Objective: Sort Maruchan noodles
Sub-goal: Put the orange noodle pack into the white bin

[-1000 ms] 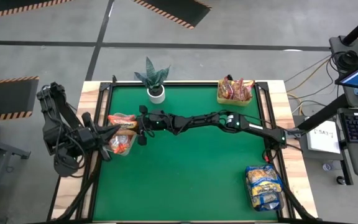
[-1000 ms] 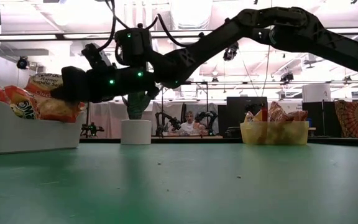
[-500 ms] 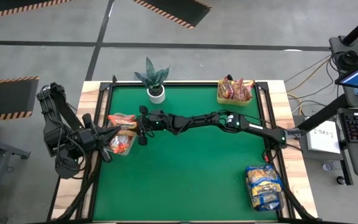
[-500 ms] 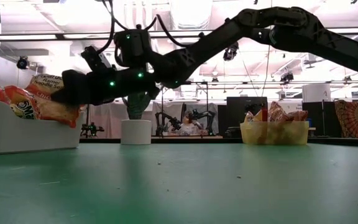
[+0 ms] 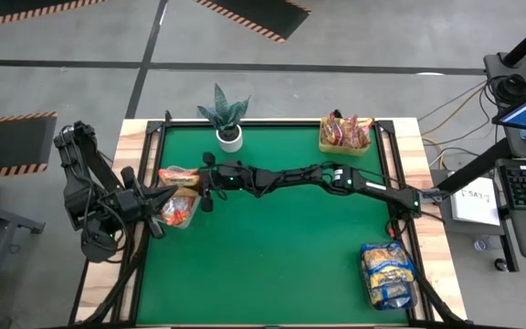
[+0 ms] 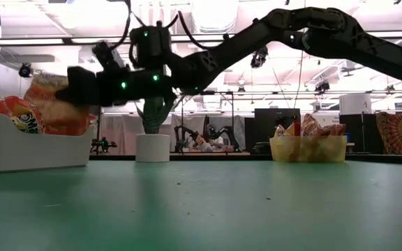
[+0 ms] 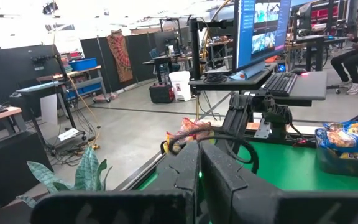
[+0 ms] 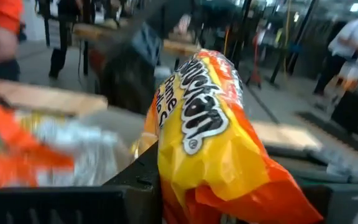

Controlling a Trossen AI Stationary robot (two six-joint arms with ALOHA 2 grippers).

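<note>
My right gripper (image 5: 192,177) reaches across the table from the right and is shut on an orange-and-yellow Maruchan packet (image 5: 176,174) (image 8: 210,137) over the white tray (image 5: 186,222) at the table's left edge. In the low view the gripper (image 6: 72,89) carries the packet (image 6: 47,101) above the tray (image 6: 19,150). More orange packets (image 5: 176,210) lie in that tray. My left gripper (image 5: 164,194) waits at the table's left edge beside the tray, shut. Red packets fill a yellow bin (image 5: 345,137). Yellow-and-blue packets (image 5: 388,272) lie in a bin at the near right corner. My right gripper pinches the orange-and-yellow packet by one end (image 8: 188,196) between its two fingers. The fingers come roughly level from the table's right. The packet sticks out past the fingertips toward the left edge, held above the packets in the white tray.
A potted plant in a white pot (image 5: 228,123) (image 6: 152,146) stands at the far edge, just beyond the right arm. The middle of the green mat (image 5: 281,247) is bare. The table frame runs along both sides.
My right gripper has risen a little with the packet still in its hold. The packet now sits higher over the white tray than a second ago and has tipped more upright. The left arm has kept still.
</note>
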